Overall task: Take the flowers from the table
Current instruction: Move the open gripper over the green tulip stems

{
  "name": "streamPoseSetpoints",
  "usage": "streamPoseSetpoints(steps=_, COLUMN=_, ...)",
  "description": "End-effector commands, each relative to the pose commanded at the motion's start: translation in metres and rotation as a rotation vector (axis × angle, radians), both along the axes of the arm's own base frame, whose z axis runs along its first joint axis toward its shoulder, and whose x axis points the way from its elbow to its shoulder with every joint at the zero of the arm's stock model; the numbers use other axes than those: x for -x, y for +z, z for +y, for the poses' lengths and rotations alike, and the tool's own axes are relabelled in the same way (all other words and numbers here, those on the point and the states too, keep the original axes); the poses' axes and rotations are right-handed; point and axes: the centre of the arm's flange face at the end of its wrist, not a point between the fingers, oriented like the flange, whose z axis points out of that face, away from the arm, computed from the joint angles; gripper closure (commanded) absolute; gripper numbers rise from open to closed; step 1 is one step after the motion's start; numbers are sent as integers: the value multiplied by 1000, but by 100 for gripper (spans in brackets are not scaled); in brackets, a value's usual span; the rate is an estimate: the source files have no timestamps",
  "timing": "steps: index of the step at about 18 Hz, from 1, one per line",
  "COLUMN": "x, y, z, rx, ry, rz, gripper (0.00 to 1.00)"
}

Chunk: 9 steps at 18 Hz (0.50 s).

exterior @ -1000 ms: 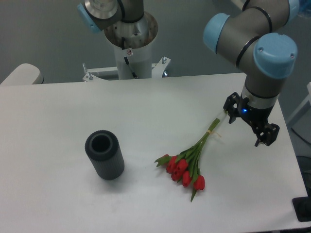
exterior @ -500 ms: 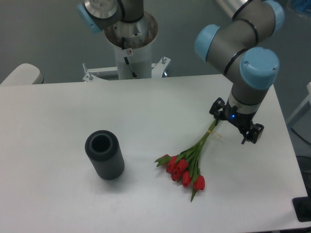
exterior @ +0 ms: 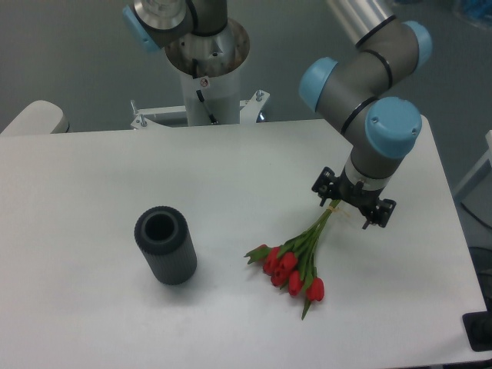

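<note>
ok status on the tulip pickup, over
Gripper open, over the stem end. Tulips flat on the table, not gripped. Ribbed dark cylinder well off to the side, nothing in the way.

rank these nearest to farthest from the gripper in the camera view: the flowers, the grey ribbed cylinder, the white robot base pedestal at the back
1. The flowers: their stem ends lie right under the gripper, blooms trailing toward the front.
2. The white robot base pedestal: behind the table's far edge, toward the left.
3. The grey ribbed cylinder: far left on the table.
</note>
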Motion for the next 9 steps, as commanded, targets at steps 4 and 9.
streamPoseSetpoints(steps=4, x=-15, y=-20, z=9, rx=3, ry=-25, rz=-5, gripper=0)
streamPoseSetpoints(steps=9, x=-35, y=-52, z=10, rx=-17, ry=-41, rz=38, gripper=0)
